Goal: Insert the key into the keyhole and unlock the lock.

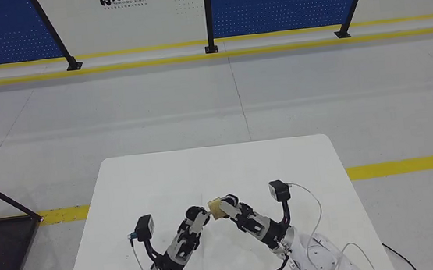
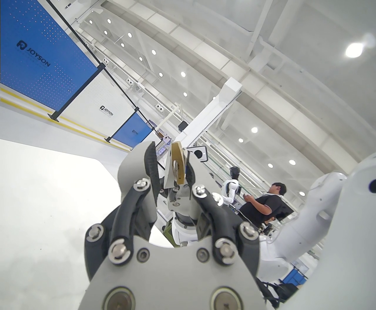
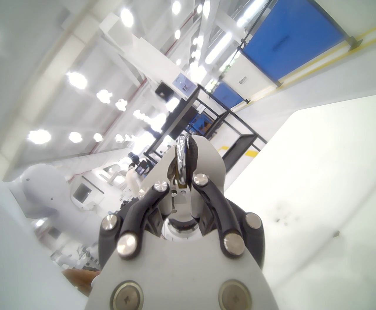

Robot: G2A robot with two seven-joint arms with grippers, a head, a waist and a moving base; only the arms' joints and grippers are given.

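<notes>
My right gripper (image 3: 182,146) is clamped on the lock (image 1: 216,208) by its steel shackle (image 3: 182,164), holding the brass body above the near part of the table (image 1: 282,168). My left gripper (image 2: 171,160) sits at the lock's base; I cannot tell its grip. The panels (image 1: 122,11) behind carry a printed logo.

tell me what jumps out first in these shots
A brass lock hangs in the air above the white table's near edge, between the two arms. The right tool is shut on its shiny shackle; the left tool faces the brass body's other end.
</notes>
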